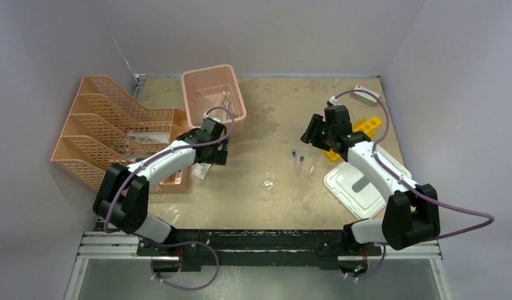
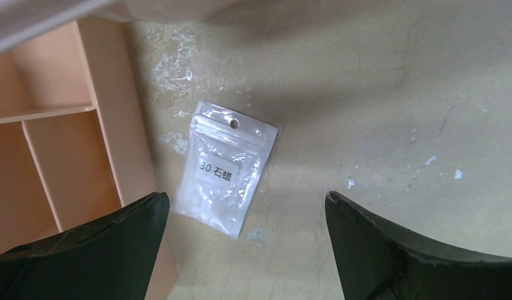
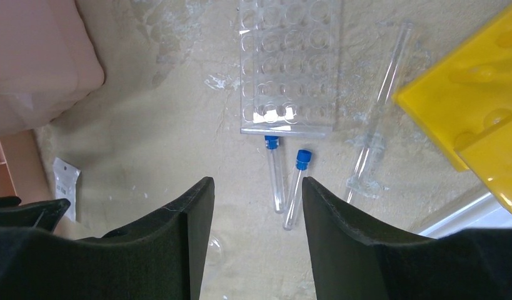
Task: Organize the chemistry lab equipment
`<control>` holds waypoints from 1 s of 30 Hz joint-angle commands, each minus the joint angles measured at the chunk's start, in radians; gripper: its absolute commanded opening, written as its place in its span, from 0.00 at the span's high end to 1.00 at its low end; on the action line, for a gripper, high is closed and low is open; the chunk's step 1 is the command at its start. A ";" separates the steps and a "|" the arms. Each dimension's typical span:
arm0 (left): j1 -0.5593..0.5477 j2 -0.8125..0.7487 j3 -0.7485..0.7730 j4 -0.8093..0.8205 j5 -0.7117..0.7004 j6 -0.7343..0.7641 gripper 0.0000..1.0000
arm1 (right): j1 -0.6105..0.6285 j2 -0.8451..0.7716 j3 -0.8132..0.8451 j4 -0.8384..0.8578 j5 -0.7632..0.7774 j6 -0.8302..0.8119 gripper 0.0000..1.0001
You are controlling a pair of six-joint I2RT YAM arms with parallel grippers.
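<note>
Beneath the open, empty left gripper [image 2: 245, 203], the small clear labelled plastic packet [image 2: 225, 169] should be straddled squarely; the right gripper [image 3: 256, 187] is also open.

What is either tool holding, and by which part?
Nothing: left tool open over the small clear labelled plastic bag; right tool open over two blue-capped clear tubes.

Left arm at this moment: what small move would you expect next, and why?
Probably lower the left gripper straight down over the small zip bag. Its jaws stand wide open and empty. The bag lies flat on the table, roughly between them and nearer one finger, beside the orange tray, and it is not yet touched.
</note>
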 commanded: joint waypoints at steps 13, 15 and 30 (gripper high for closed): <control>0.119 0.096 -0.029 0.072 0.212 0.104 0.13 | -0.005 -0.060 0.008 0.004 0.026 -0.032 0.44; 0.127 0.108 -0.036 0.069 0.260 0.093 0.13 | -0.004 -0.069 0.006 0.008 0.035 -0.032 0.44; 0.126 -0.046 -0.116 0.105 0.205 -0.030 0.18 | -0.005 -0.055 0.010 0.024 0.034 -0.031 0.44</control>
